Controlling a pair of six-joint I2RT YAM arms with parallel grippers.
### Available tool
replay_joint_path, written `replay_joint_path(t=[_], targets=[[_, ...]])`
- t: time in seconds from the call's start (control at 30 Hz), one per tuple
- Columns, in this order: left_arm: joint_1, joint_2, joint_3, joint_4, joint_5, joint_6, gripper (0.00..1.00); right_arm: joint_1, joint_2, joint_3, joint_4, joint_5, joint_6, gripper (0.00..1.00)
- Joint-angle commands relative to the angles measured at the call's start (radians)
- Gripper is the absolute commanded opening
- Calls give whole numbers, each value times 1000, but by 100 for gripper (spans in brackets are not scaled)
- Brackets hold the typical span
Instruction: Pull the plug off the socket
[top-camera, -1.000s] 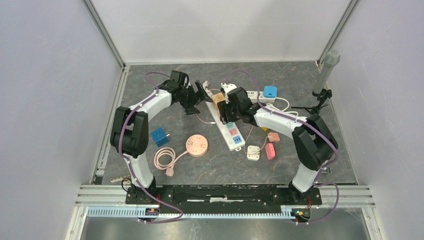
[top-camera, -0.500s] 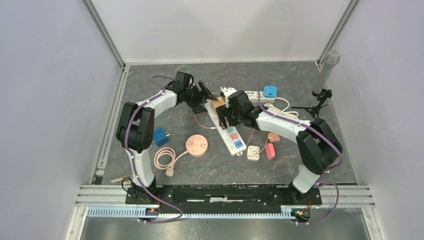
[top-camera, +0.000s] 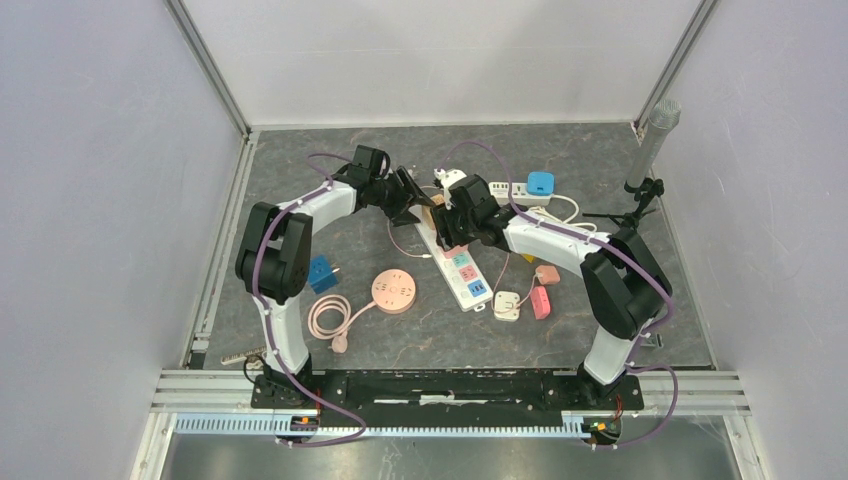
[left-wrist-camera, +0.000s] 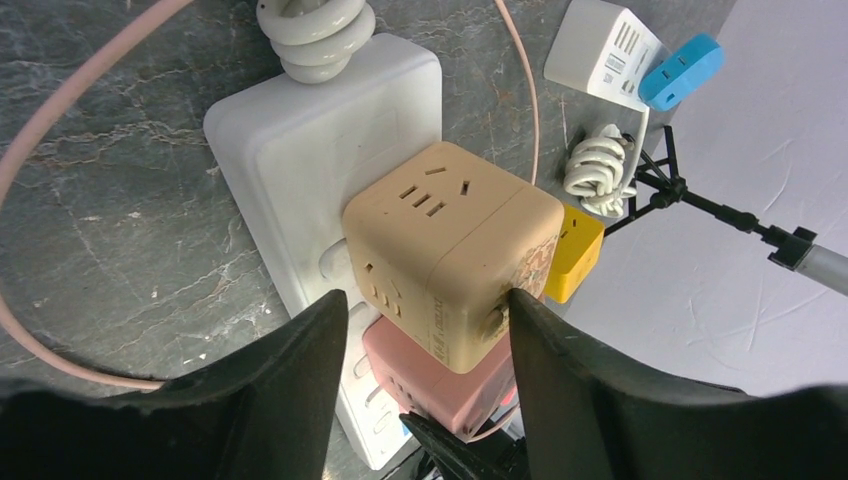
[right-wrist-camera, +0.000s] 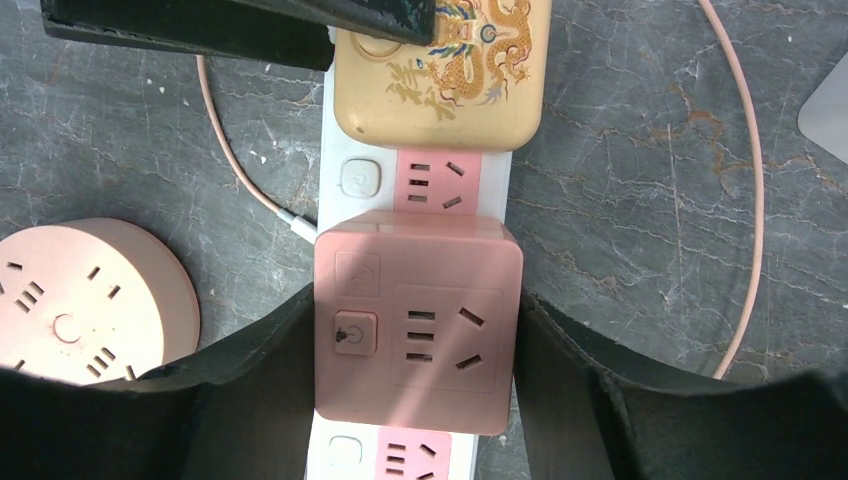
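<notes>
Tabletop (top-camera: 600, 170) with a grey marble pattern carries the white power strip (top-camera: 473, 288), which lies diagonally near the centre. Left gripper (left-wrist-camera: 425, 305) stands at about two-thirds width, still closing, its fingers at opposite sides of the beige cube plug (left-wrist-camera: 450, 250). This plug sits at the far end of the strip, next to the cable entry. Right gripper (right-wrist-camera: 418, 305) is likewise about two-thirds open, clamping the pink cube plug (right-wrist-camera: 418, 320). One uncovered socket separates the two plugs, and both remain seated on the strip.
</notes>
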Motion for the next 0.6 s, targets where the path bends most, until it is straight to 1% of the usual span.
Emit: replay_joint_path(t=[0.0, 0.13, 0.23, 0.27, 0.4, 0.57], targets=[[-4, -10, -49, -87, -72, 93, 62, 6, 3, 33, -5, 23, -17, 42], [-3, -25, -95, -108, -105, 118, 59, 6, -18, 29, 8, -1, -3, 20], [-4, -28, -124, -106, -112, 126, 58, 1, -23, 40, 11, -34, 25, 0], [-3, -28, -132, -107, -114, 128, 58, 1, -21, 48, 7, -66, 41, 0], [-4, -27, -146, -107, -123, 138, 58, 4, 0, 89, -30, -75, 55, 0], [-3, -24, -147, -115, -137, 151, 58, 28, 8, 99, -61, 36, 5, 0]])
